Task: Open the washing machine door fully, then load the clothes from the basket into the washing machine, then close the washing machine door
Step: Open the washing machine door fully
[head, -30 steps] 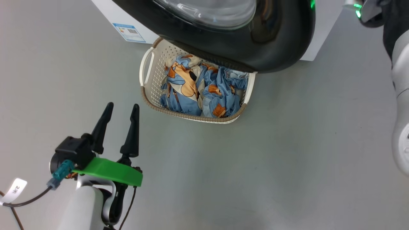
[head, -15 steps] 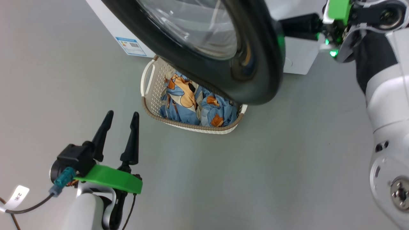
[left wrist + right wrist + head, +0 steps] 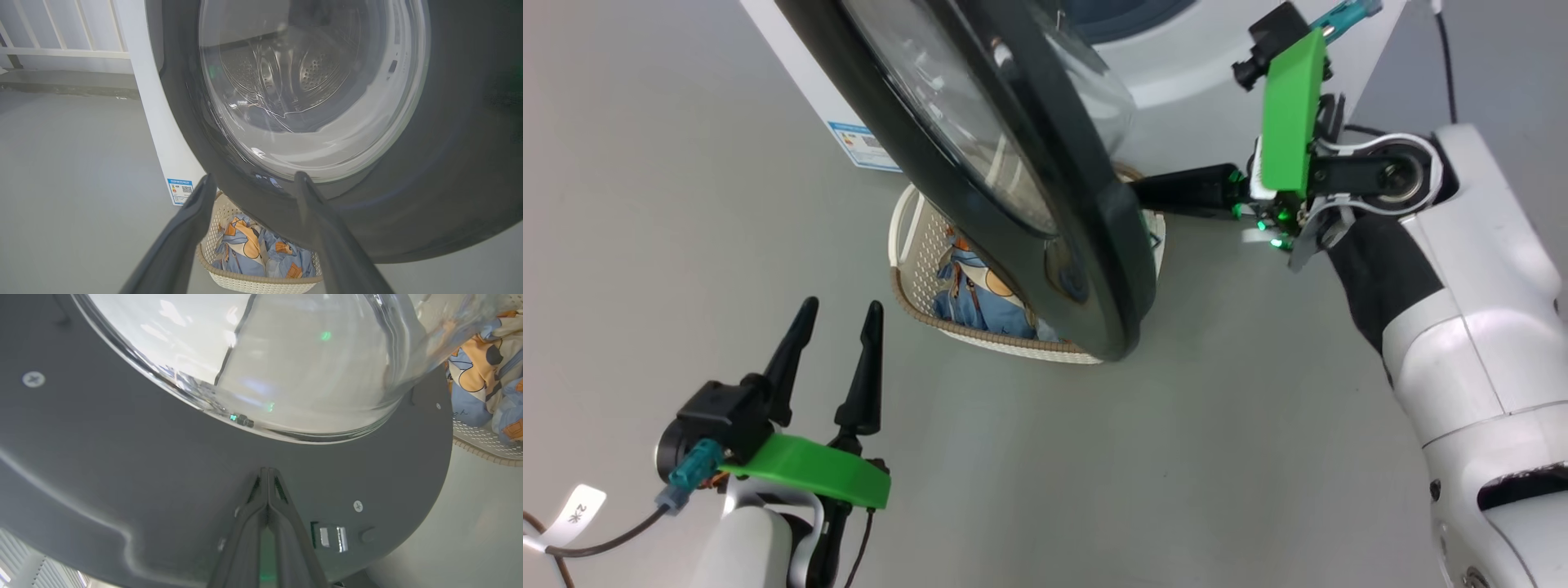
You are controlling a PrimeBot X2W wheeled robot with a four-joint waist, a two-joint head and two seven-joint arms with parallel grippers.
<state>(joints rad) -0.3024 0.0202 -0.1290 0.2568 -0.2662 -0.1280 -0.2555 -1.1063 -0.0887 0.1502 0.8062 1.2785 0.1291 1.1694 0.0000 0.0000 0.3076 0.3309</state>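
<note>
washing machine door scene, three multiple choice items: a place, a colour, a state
1. Where is the basket?
A) on the floor beneath the washing machine door
B) on top of the washer
C) inside the drum

2. What colour is the door's frame?
A) white
B) black
C) red

3. The right gripper is:
A) wide open
B) shut on a garment
C) shut, empty

1 A, it sits under the swung-out door; 2 B, its ring is glossy black; 3 C, jaws pressed together, nothing between.
</note>
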